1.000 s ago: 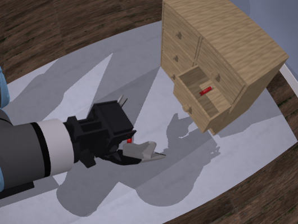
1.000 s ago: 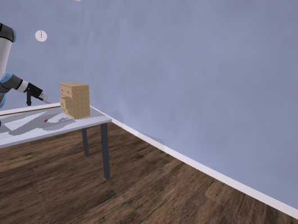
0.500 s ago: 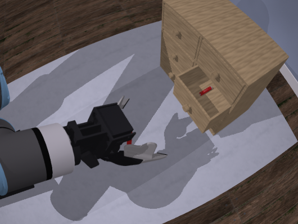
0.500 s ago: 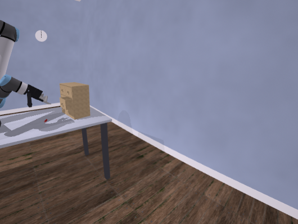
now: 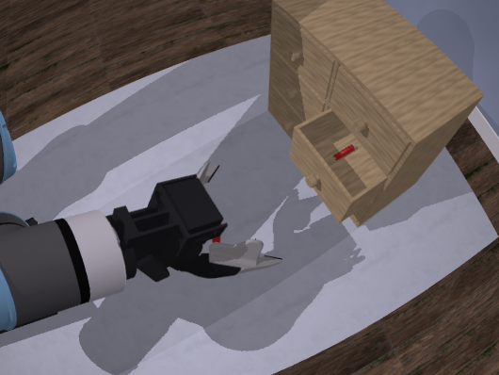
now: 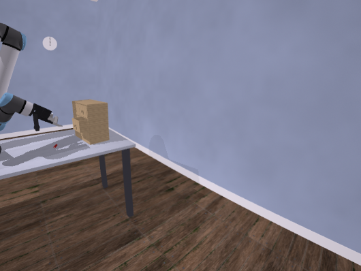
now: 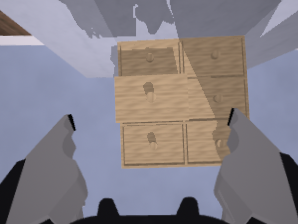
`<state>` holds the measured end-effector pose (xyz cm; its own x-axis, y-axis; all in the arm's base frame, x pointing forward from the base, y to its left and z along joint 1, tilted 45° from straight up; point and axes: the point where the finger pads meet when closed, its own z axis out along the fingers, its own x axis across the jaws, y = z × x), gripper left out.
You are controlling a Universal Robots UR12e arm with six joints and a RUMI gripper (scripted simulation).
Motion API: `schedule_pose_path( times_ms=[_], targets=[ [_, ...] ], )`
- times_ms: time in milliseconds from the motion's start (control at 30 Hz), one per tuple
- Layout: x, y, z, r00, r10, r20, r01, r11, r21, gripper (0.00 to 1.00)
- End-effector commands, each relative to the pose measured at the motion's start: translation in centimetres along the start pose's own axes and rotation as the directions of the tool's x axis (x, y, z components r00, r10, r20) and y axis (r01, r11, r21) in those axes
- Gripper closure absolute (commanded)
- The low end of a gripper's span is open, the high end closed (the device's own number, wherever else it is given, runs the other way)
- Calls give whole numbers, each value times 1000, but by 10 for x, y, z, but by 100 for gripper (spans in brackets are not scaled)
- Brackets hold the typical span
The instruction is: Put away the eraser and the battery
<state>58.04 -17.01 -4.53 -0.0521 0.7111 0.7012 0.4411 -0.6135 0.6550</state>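
Item: the tool (image 5: 248, 216) (image 6: 59, 123) (image 7: 150, 112), fingers spread wide, nothing between them. In the top view it lies left of and below the open drawer (image 5: 325, 188) (image 6: 77, 125) (image 7: 165, 107), well apart, fingers pointing right. Your wrist view puts the drawer's knob (image 5: 312, 181) (image 6: 75, 126) (image 7: 151, 96) between the fingertips across the picture, slightly above their line. Your next move, presumably pushing this drawer shut, turns on that alignment; an off-centre shove could twist the chest.

Item: AAA battery (image 5: 344, 152), red, lying in the open middle-row right drawer, centre-right of the top view. Long axis: lower left to upper right, roughly along the drawer's travel.

Item: chest (image 5: 391, 57) (image 6: 99, 122) (image 7: 185, 145), wooden, upright, upper right in the top view; two columns, three rows. Top-row right drawer (image 5: 372, 118) (image 6: 82, 110) (image 7: 170, 145): shut, contents hidden from you. The other drawers look shut too.

Item: small red object (image 5: 217, 239) (image 6: 55, 146), on the desk (image 5: 424, 226) (image 6: 112, 146) (image 7: 210, 15), partly behind the tool from above. You cannot tell whether this is the eraser.

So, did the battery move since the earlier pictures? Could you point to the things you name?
No. In the top view, the battery (image 5: 344, 152) lies in the same place, against the walls of the open drawer (image 5: 329, 189) (image 6: 75, 124) (image 7: 167, 107).
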Motion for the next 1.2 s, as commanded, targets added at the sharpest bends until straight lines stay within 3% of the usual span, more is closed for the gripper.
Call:
schedule_pose_path(
  times_ms=[0,1133,1167],
  targets=[
    [0,0,1,1000,0,4,0,1000,-13,0],
    [1,-1,3,1000,-1,3,1,1000,-31,0],
    [1,-1,3,1000,-1,3,1,1000,-31,80]
  ],
)
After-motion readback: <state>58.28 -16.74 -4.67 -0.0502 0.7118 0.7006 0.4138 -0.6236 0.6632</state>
